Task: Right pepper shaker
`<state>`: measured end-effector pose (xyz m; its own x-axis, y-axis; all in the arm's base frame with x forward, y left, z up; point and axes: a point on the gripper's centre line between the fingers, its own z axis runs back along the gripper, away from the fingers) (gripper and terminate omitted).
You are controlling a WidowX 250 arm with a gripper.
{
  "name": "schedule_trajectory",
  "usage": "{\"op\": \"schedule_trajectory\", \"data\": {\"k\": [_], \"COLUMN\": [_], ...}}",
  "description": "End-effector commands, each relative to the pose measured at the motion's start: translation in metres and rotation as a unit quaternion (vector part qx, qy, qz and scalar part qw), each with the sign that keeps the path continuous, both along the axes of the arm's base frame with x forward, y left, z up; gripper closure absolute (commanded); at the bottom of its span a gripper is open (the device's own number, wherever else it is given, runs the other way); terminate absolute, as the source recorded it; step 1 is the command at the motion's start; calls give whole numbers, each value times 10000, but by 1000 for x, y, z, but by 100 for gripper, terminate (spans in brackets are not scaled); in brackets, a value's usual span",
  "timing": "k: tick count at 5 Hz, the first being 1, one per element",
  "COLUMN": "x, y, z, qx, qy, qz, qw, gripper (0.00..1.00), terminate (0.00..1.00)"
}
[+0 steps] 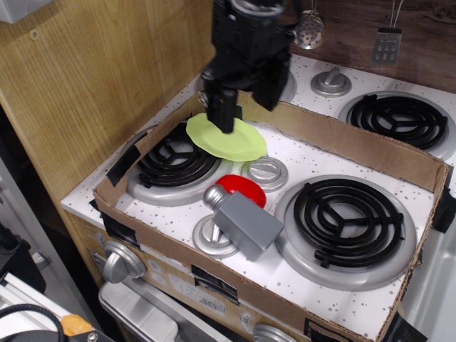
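Even, fairly bright overhead light falls across the toy stovetop (pixel 313 160), leaving only soft, short shadows inside the cardboard wall (pixel 342 139). Small highlights glint on the pepper shaker (pixel 244 222) cap and the silver burner rims (pixel 342 267). The black gripper (pixel 246 96) is slightly motion-blurred and reads as a dark, low-detail mass; lower-left corner falls dim.

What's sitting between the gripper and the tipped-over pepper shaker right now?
In the one camera view, the green plate, a silver stove knob and the red dome toy lie between the gripper and the pepper shaker.
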<state>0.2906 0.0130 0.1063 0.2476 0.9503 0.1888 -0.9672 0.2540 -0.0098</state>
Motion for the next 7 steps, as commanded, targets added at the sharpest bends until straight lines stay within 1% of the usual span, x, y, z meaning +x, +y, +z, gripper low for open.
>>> {"op": "schedule_trajectory", "data": {"k": [1, 2, 3, 4, 5, 6, 7], "x": [-25, -35, -41, -39, -36, -34, -32], "y": [-11, -15, -21, -25, -25, -26, -26], "z": [-4, -17, -24, -33, -40, -44, -45], "qx": [2, -66, -134, -182, -306, -325, -341], "qy": [-160, -50, -76, -184, -238, -211, -80], "qz": [484, 794, 1020, 1062, 1067, 1150, 1150], "qw": [9987, 9968, 9947, 9940, 9935, 9926, 9928], "gripper": [0, 0, 0, 0, 0, 0, 0], "terminate": [0, 0, 0, 0, 0, 0, 0]}}
